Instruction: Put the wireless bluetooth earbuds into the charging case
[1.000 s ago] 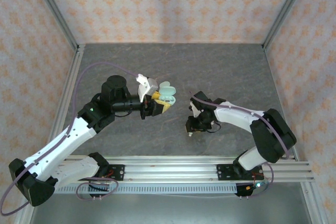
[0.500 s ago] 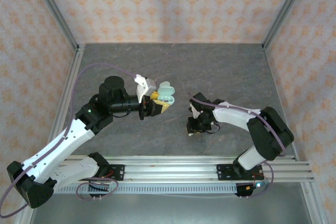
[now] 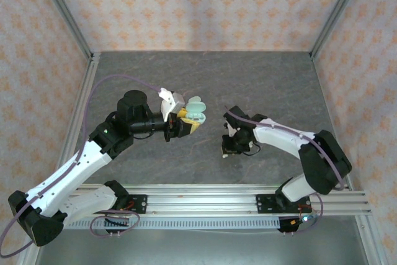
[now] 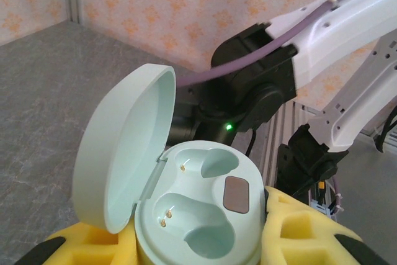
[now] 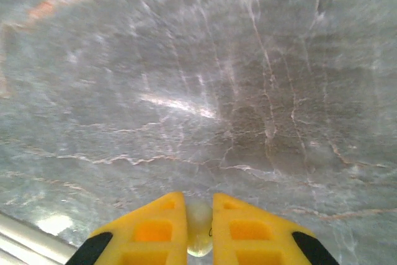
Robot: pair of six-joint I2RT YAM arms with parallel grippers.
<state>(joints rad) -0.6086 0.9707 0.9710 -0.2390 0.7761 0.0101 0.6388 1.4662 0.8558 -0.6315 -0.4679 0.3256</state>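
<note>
Yellow foam left fingers (image 4: 304, 234) clamp the smooth mint oval case (image 4: 205, 215); right fingers (image 5: 155, 231) pinch a pebble-like earbud (image 5: 198, 231).

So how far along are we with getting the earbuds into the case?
Done: the charging case is open, held by the left gripper. In hand: the right gripper, down at the table, is shut on one earbud. To do: both wells in the case are empty, so no bud is seated yet; this one needs carrying over and inserting.

Bright even light; glare streaks on table (image 5: 186, 105); right-wrist view blurry.
</note>
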